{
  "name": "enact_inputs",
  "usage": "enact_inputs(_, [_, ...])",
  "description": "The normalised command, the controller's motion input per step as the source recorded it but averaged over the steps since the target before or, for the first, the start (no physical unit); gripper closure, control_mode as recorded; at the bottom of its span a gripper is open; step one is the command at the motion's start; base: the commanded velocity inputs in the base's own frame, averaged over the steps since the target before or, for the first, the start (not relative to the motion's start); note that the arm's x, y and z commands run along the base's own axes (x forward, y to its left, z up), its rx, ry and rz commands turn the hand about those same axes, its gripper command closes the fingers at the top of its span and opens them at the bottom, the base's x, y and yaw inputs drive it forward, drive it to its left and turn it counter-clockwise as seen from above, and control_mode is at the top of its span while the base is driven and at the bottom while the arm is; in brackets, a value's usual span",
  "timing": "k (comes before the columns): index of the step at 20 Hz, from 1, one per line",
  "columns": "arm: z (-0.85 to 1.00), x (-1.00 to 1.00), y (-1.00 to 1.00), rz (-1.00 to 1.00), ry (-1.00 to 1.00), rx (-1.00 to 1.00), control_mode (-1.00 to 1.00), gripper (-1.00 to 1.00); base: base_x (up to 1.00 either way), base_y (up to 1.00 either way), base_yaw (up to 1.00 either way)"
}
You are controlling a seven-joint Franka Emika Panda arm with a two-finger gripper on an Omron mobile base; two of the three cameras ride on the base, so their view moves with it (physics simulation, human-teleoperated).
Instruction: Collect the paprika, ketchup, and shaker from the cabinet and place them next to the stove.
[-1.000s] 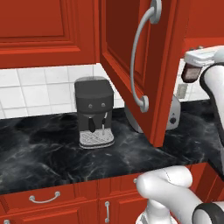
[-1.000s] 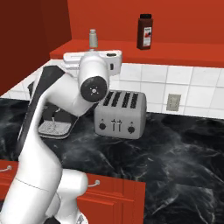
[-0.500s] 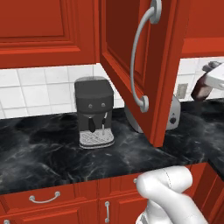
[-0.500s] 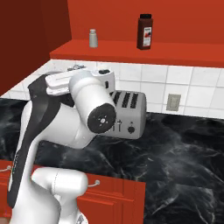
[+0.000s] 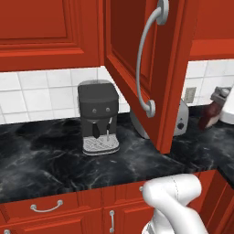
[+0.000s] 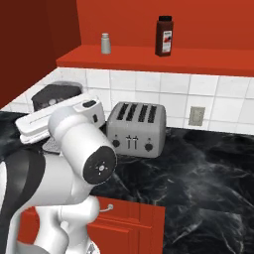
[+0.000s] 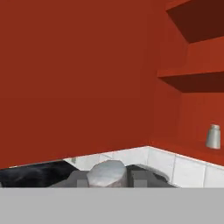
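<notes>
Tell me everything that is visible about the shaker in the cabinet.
The shaker is a small, light grey cylinder with a rounded top, and it looks like metal. It stands upright on the bottom shelf of the open red cabinet, near the shelf's left end and above the white tiled wall. It stands well apart from the paprika to its right. Only the shelf touches it. The hand view shows it upright too. Any holes or markings are too small to tell.
</notes>
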Motion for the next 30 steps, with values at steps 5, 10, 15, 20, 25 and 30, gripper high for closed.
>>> enact_inputs(5, [-0.05, -0.15, 0.10, 0.04, 0.00, -0.02, 1.00, 1.00, -0.60, 0.45, 0.16])
enact_inputs(10, [0.00, 0.00, 0.00, 0.00, 0.00, 0.00, 1.00, 1.00, -0.71, 0.70, 0.24])
enact_inputs(15, [0.00, 0.00, 0.00, 0.00, 0.00, 0.00, 1.00, 1.00, -0.70, 0.83, 0.29])
enact_inputs(20, [0.00, 0.00, 0.00, 0.00, 0.00, 0.00, 1.00, 1.00, -0.37, 0.97, 0.33])
enact_inputs(25, [0.00, 0.00, 0.00, 0.00, 0.00, 0.00, 1.00, 1.00, -0.04, 0.99, 0.37])
enact_inputs(30, [0.00, 0.00, 0.00, 0.00, 0.00, 0.00, 1.00, 1.00, 0.00, 0.75, 0.47])
